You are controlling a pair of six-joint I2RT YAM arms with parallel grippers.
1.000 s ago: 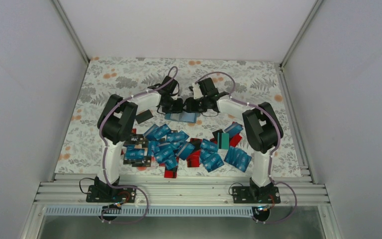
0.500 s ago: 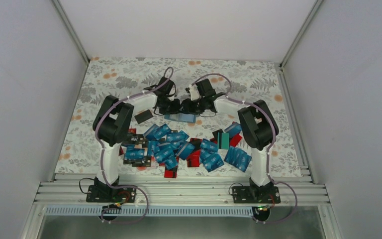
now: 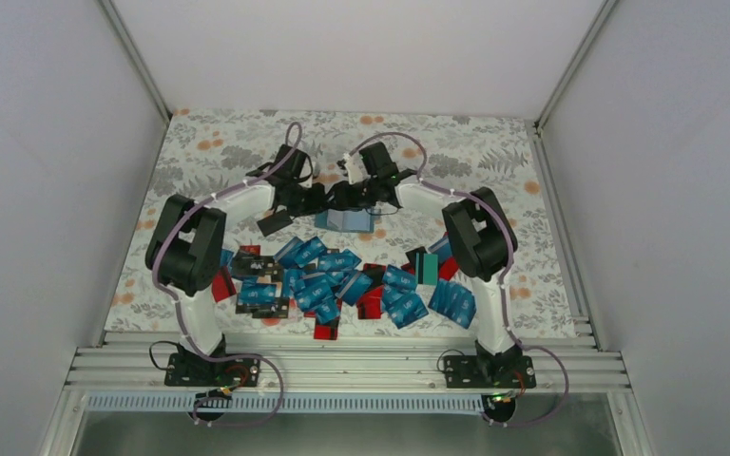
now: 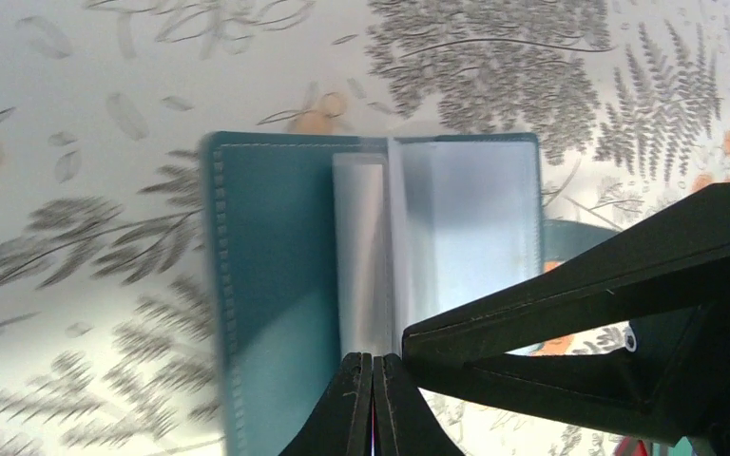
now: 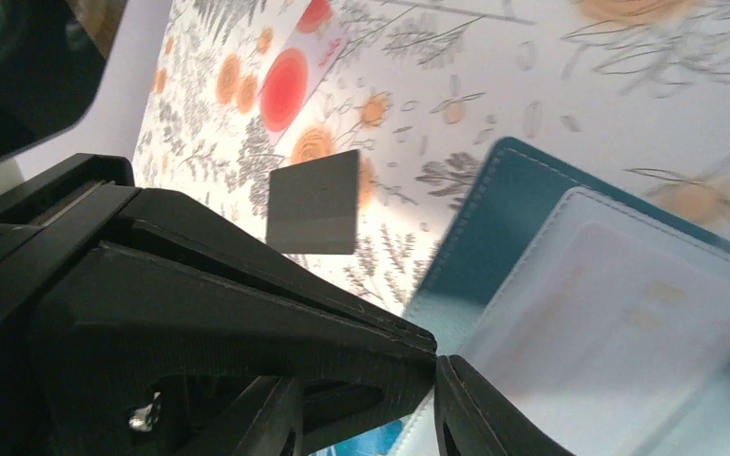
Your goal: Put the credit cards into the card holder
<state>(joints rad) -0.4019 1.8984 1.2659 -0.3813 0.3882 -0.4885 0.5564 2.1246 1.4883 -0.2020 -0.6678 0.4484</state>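
Left wrist view: left gripper (image 4: 373,361) pinched closed; card holder (image 4: 276,285) open just ahead, fold in line; right gripper (image 4: 411,344) at its right page, grip unclear.

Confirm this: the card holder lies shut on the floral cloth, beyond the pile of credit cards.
Not right. The card holder lies open, not shut: the left wrist view shows its cover spread flat and its clear sleeves standing up at the spine. The rest holds: it is on the floral cloth, beyond the pile of credit cards.
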